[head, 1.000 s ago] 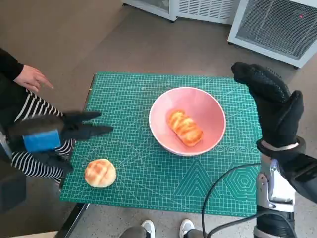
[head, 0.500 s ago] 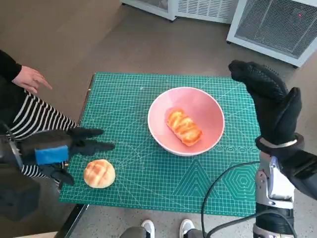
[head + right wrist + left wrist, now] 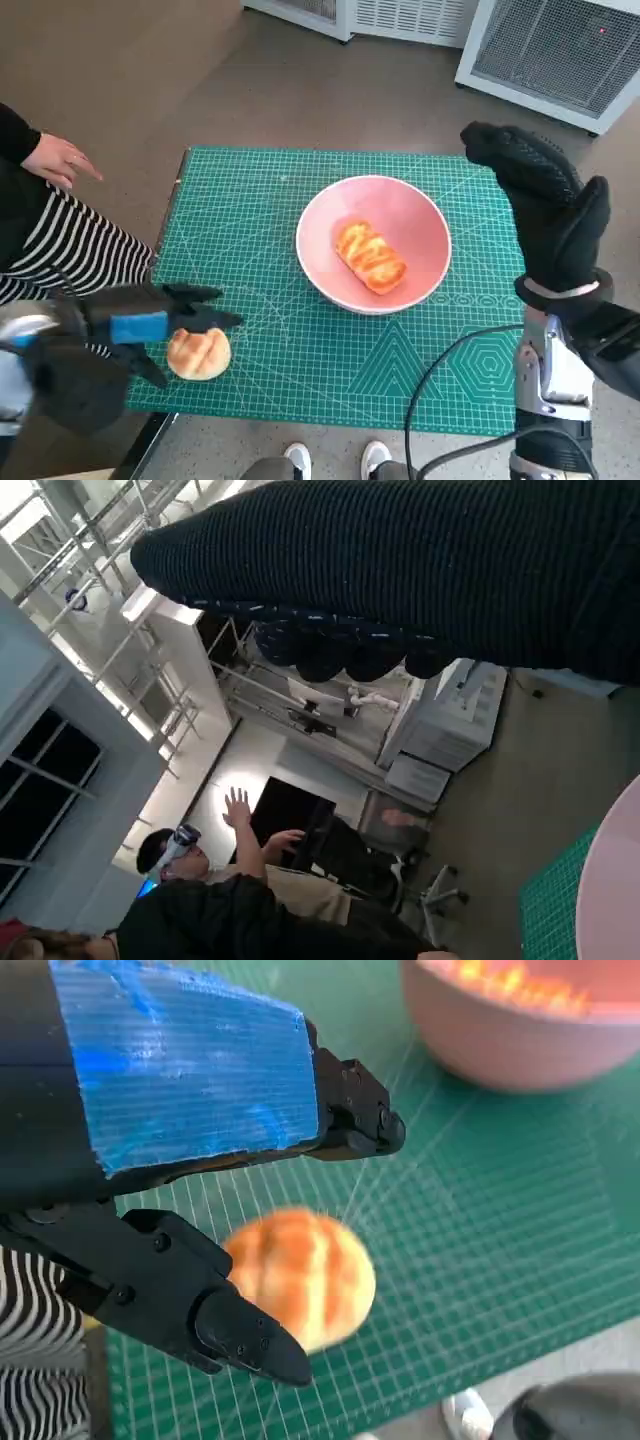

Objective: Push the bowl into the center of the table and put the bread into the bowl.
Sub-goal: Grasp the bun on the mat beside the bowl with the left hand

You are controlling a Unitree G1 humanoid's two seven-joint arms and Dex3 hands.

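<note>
From the head view, a pink bowl (image 3: 373, 244) sits near the middle of a green cutting mat (image 3: 260, 220) covering the table; one glazed bread roll (image 3: 371, 257) already lies inside it; a second, round bread bun (image 3: 199, 353) rests on the mat near the robot's front left corner, well apart from the bowl. The left hand (image 3: 140, 325), blurred here, hovers over the bun with black fingers (image 3: 205, 320) spread; whether they touch it cannot be told from this view. The left wrist view shows more: the fingers bracket the bun (image 3: 300, 1275) on two sides, apart, not clamped on it; the bowl's rim (image 3: 520, 1045) is cut off at the frame edge. The right hand (image 3: 545, 215) is raised beside the bowl, holding nothing, fingers extended; the right wrist view shows only the glove (image 3: 420, 570), a sliver of bowl, and a person (image 3: 210, 900) with one hand raised.
</note>
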